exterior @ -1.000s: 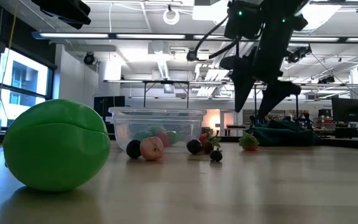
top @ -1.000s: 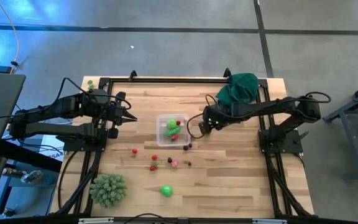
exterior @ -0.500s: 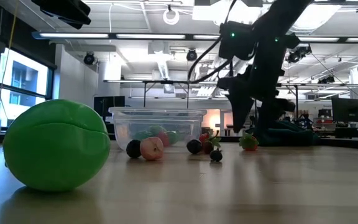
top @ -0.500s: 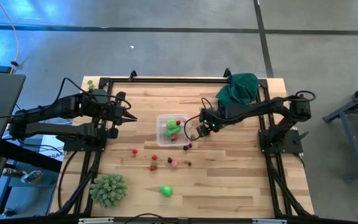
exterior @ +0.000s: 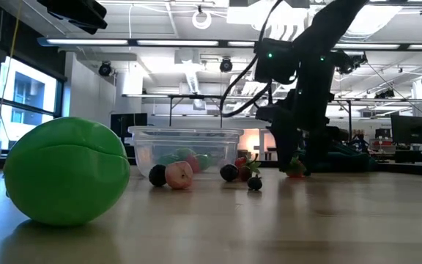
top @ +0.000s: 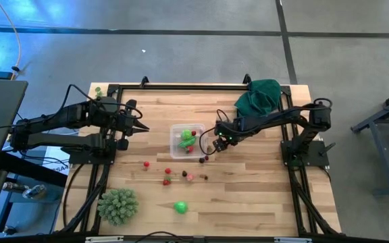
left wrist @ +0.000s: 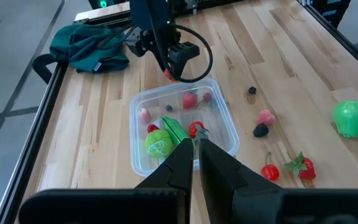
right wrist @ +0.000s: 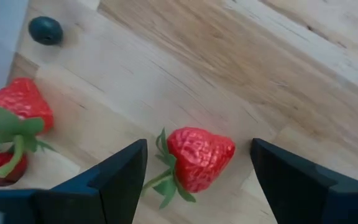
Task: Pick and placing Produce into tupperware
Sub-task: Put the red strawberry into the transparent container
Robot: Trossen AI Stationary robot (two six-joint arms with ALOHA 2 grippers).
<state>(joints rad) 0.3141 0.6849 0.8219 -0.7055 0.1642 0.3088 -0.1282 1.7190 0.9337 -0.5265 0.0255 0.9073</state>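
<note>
Right gripper (right wrist: pixel 194 165) spread wide around a small red toy strawberry (right wrist: pixel 199 157)
Lower squarely, close gently mid-body, then lift clear toward the clear plastic tupperware (top: pixel 187 141) just left.

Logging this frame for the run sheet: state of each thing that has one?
right gripper: open, down at the table, fingers either side of a strawberry, not closed on it
left gripper: shut, empty
tupperware: upright, no lid, partly filled with produce
green cloth: crumpled at the table corner
</note>
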